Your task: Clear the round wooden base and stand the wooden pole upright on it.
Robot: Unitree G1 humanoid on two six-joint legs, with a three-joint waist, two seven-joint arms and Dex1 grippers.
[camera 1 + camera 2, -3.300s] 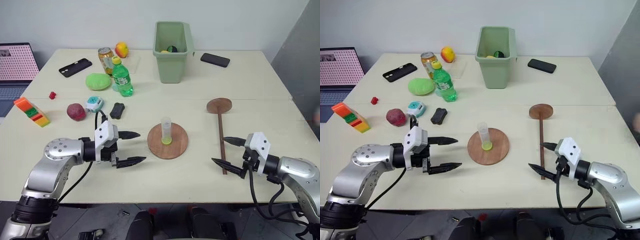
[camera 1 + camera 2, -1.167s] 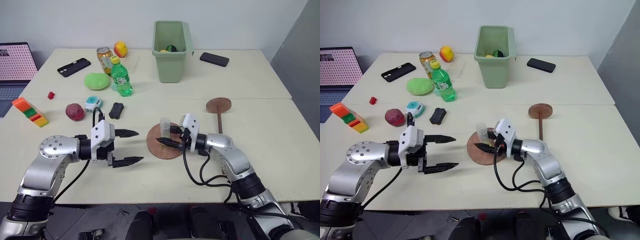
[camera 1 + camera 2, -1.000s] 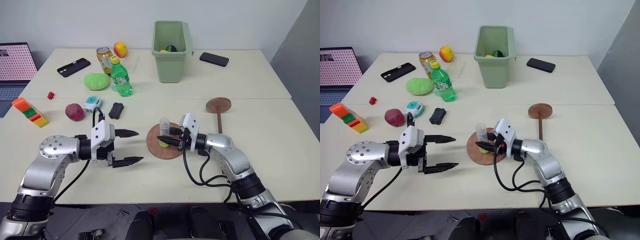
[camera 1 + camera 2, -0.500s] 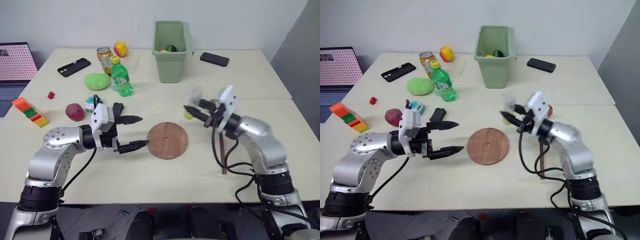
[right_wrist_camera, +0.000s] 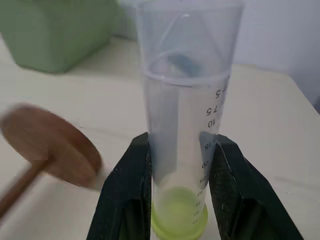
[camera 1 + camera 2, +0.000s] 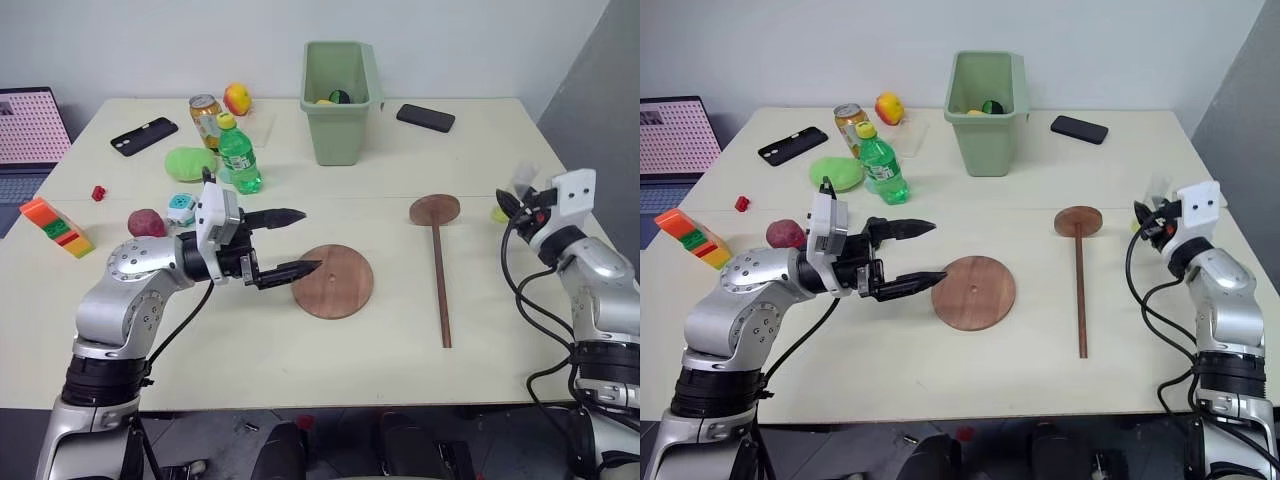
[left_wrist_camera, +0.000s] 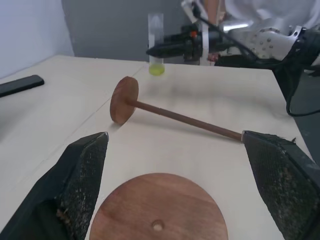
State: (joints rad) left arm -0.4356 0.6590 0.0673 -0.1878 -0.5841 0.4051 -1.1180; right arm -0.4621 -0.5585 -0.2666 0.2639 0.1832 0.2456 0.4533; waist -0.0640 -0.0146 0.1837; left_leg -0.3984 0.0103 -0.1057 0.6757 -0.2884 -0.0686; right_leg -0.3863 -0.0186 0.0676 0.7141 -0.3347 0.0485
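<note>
Right hand level, upright tube clamped

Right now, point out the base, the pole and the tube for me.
base [image 6: 333,281]: left eye view, on its flat top beside the centre hole.
pole [image 6: 440,285]: left eye view, midway along the rod.
tube [image 5: 186,145]: right wrist view, on its clear wall between the fingers.

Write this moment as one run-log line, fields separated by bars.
base: clear | pole: lying on table | right pincer: shut on tube | left pincer: open
</note>
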